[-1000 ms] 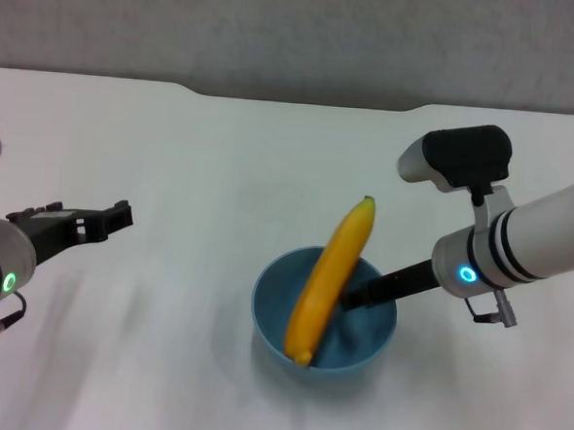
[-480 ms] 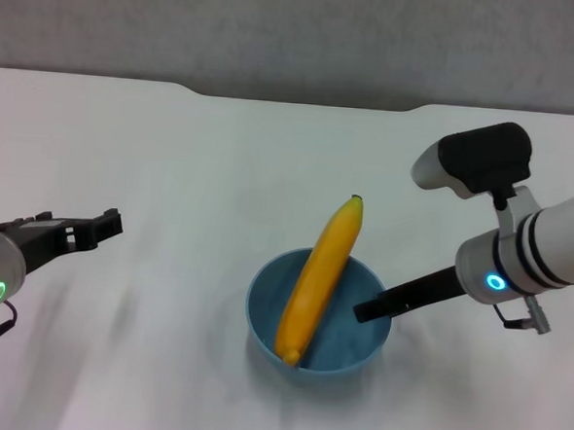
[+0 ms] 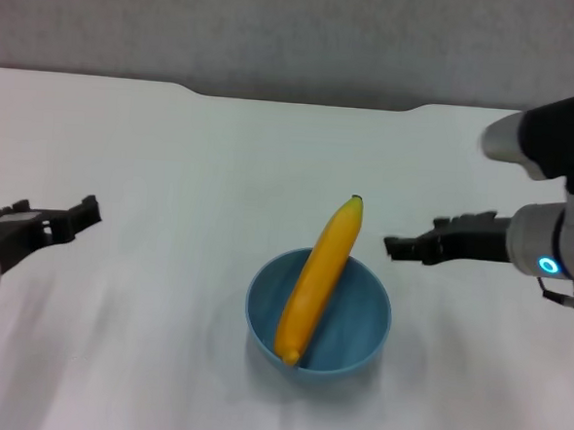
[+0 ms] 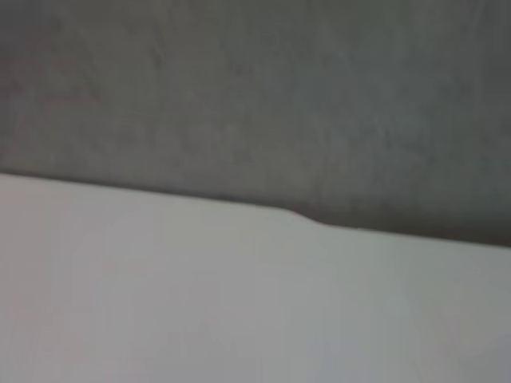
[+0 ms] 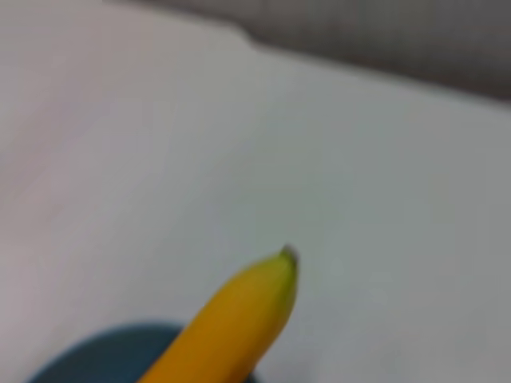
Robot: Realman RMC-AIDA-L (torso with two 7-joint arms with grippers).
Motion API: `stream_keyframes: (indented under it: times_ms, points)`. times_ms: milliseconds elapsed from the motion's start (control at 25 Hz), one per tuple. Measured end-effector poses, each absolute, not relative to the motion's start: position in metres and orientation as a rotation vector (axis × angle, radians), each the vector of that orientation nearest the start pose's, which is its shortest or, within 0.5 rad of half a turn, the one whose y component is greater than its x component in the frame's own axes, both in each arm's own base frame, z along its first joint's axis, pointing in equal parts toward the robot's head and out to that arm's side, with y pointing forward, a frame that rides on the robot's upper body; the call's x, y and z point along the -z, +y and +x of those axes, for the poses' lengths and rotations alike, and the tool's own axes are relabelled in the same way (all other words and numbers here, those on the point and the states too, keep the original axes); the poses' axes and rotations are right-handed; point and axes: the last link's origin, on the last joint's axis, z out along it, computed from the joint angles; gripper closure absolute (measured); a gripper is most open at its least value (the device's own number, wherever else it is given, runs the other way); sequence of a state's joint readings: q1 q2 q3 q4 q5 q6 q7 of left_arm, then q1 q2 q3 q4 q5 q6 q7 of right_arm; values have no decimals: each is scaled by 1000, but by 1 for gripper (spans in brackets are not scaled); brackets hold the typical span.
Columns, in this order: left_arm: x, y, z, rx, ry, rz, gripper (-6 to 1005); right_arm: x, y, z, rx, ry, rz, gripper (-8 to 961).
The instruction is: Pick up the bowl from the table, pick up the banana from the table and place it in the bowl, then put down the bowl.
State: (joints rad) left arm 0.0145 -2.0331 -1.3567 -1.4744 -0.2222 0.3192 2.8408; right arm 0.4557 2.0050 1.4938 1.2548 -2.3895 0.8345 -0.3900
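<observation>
The light-blue bowl (image 3: 358, 329) stands on the white table (image 3: 175, 140) at the front centre. The yellow banana (image 3: 318, 275) lies in it, its lower end inside and its dark green tip leaning out over the far rim. My right gripper (image 3: 390, 248) is open and empty, hovering just right of the banana's tip and above the bowl's right rim, touching neither. My left gripper (image 3: 85, 209) is open and empty, far left of the bowl. The right wrist view shows the banana's tip (image 5: 259, 299) and a bit of the bowl (image 5: 96, 351).
The table's dark notched far edge (image 3: 304, 101) runs across the back. The left wrist view shows only bare tabletop (image 4: 160, 303) and that dark edge (image 4: 303, 219).
My right gripper has let go of the bowl's rim and drawn back up and to the right. My left gripper has moved further left. The bowl with the banana stays on the table.
</observation>
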Motion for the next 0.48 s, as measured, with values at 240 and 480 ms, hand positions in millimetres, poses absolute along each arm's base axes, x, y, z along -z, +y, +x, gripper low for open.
stream_keyframes:
  times_ms: [240,480]
  points:
    - [-20,318,-289,482,-1013,-1626,103,20,380,213,-189,760,-2170,131]
    - [-9,311,-319,574,-907,-1598,103,34,362,220,-281,526,-2063,134]
